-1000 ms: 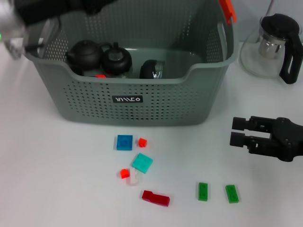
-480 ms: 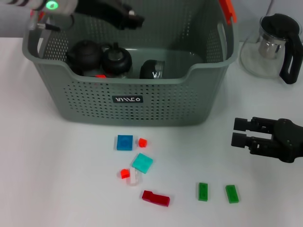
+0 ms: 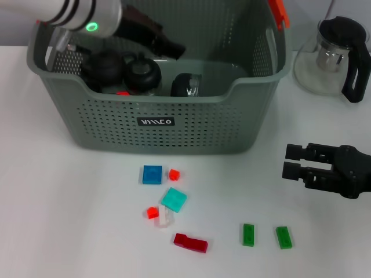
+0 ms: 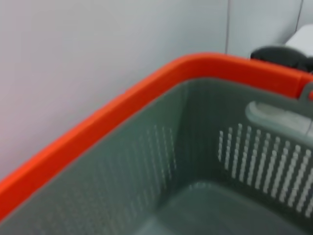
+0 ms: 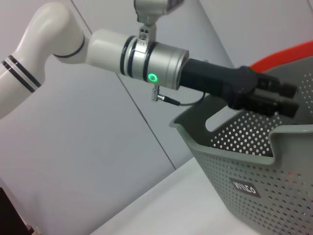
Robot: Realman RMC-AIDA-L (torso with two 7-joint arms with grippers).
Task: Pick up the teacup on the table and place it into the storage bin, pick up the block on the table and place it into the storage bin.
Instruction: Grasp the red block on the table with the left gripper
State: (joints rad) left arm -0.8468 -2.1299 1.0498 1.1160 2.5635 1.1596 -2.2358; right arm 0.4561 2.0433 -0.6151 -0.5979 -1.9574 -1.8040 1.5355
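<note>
The grey-green storage bin [image 3: 174, 116] stands at the back of the table. Inside it are two dark teapots [image 3: 104, 66] and a dark teacup [image 3: 186, 85] lying on its side. My left gripper [image 3: 174, 51] reaches down over the bin's inside, above the teapots; it also shows over the bin [image 5: 254, 161] as the left gripper [image 5: 289, 98] in the right wrist view. Several blocks lie in front of the bin, among them a blue block [image 3: 152, 174], a teal block [image 3: 174, 199] and a dark red block [image 3: 191, 242]. My right gripper [image 3: 288, 161] hovers part open above the table at the right.
A glass teapot [image 3: 339, 55] with a black handle stands at the back right. Two green blocks [image 3: 248, 234] lie near the front edge, left of the right gripper. The left wrist view shows the bin's inner wall [image 4: 195, 147] and orange-red handle [image 4: 146, 93].
My left arm has swung from the bin's far left corner rightward and down over its inside. The right arm and the blocks on the table have not moved.
</note>
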